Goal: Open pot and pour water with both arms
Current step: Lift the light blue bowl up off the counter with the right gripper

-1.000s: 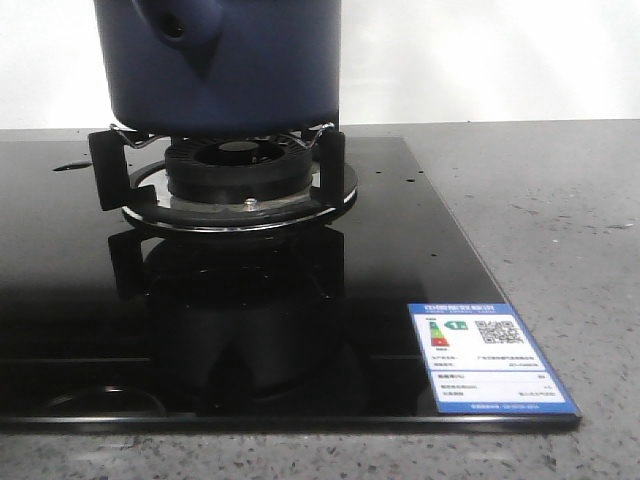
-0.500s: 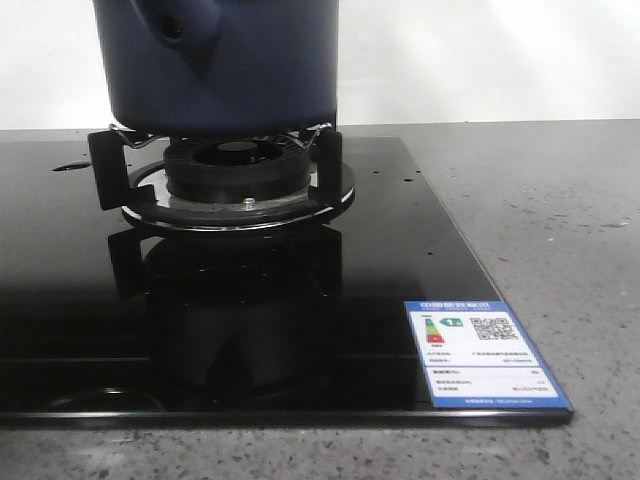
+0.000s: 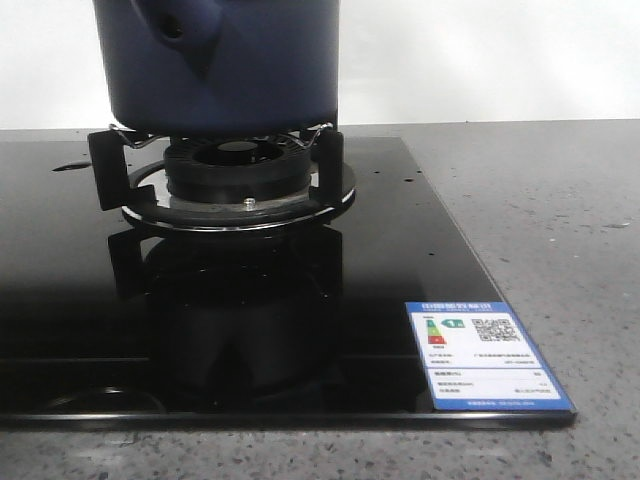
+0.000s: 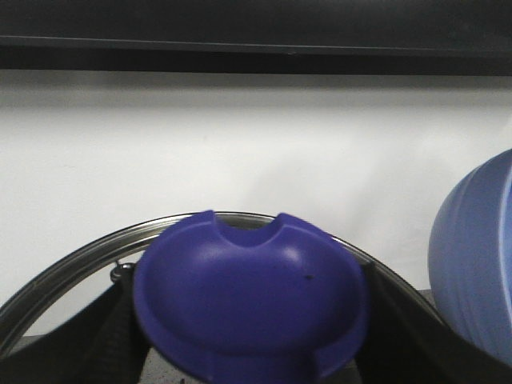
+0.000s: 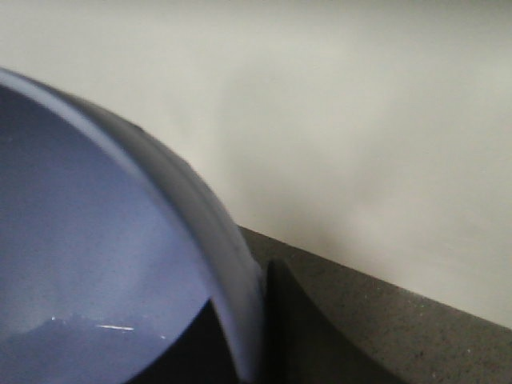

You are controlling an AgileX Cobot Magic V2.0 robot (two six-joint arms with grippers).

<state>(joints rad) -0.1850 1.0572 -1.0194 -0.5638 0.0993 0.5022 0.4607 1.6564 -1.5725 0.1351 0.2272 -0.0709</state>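
From my station the front view shows the pot (image 3: 222, 62) sitting on the burner stand (image 3: 232, 180) at the far left of the black glass hob (image 3: 200, 320), its stub (image 3: 180, 25) turned toward the camera; the pot's top is cut off, so I cannot confirm from here whether the lid is on. Against the frames from a second ago, the whole scene has slid slightly leftward and then steadied, the label moving with the hob; I read that as slight camera or base motion rather than any displacement of the pot, which remains seated on its supports. In the left wrist view a deep-blue knob-like piece (image 4: 250, 300) with a notched edge fills the space between the dark fingers, with a metal rim (image 4: 72, 260) behind it; I judge the left gripper to be closed around it, probably the lid's handle. The right wrist view shows a light-blue curved surface (image 5: 104, 240) close against one finger (image 5: 292, 320); whether that gripper is clamped or free I cannot tell. The energy label (image 3: 487, 356) at the hob's near right corner carries coloured bars and a QR code; its text is too small to read.
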